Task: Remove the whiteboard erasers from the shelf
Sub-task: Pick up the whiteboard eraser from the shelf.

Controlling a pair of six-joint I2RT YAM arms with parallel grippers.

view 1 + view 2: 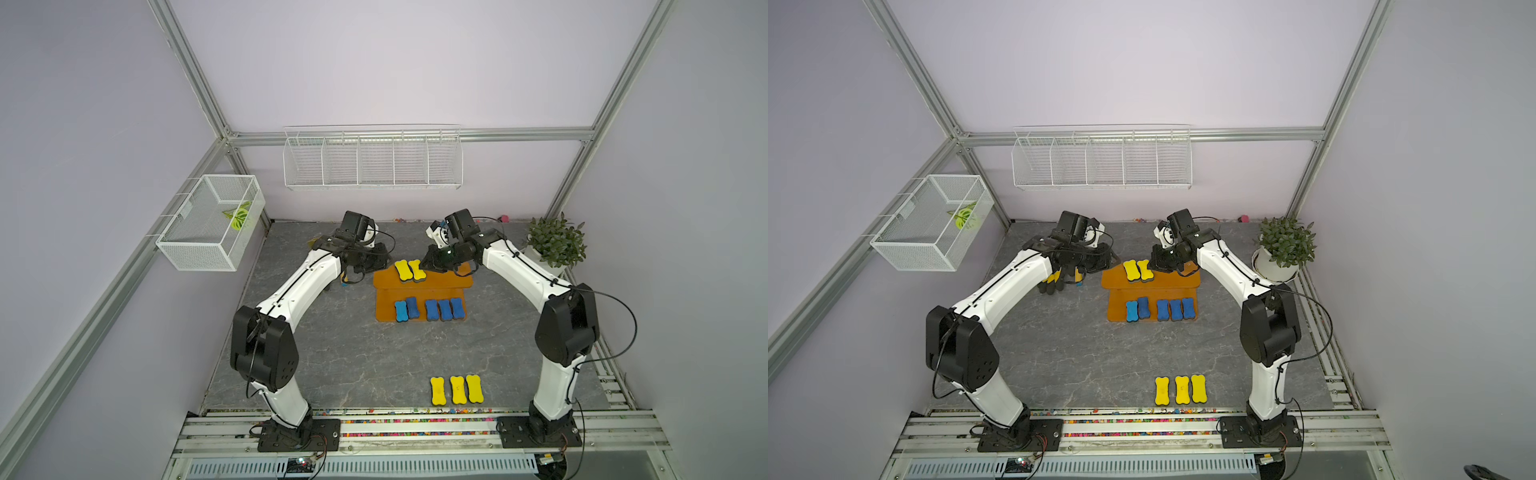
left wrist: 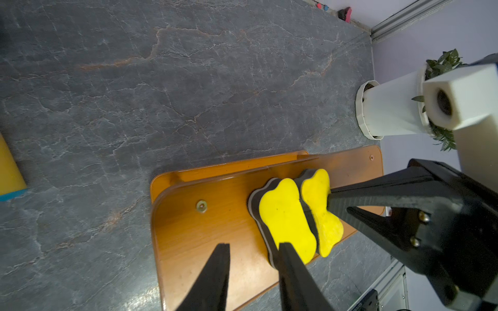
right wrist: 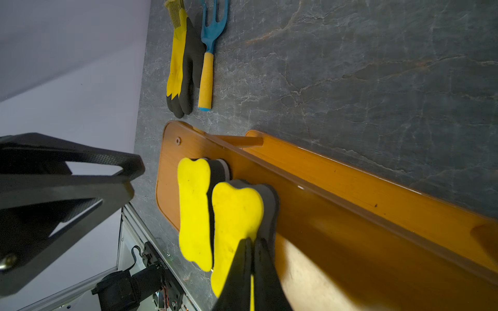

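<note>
Touching a yellow eraser (image 3: 237, 212) on the shelf (image 3: 350, 255), right jaws shut; left jaws apart.

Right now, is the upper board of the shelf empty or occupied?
Occupied: in both top views, two yellow erasers lie side by side on the upper board of the shelf.

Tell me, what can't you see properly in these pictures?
- Right pincer: in the right wrist view its shut fingers cover where they meet the yellow eraser, so a grip is unclear.
- Glove: the left arm hides most of it in a top view.
- Green thing in the wire basket: blurred behind mesh in both top views.
- Blue erasers: cut off, outside both wrist views.
</note>
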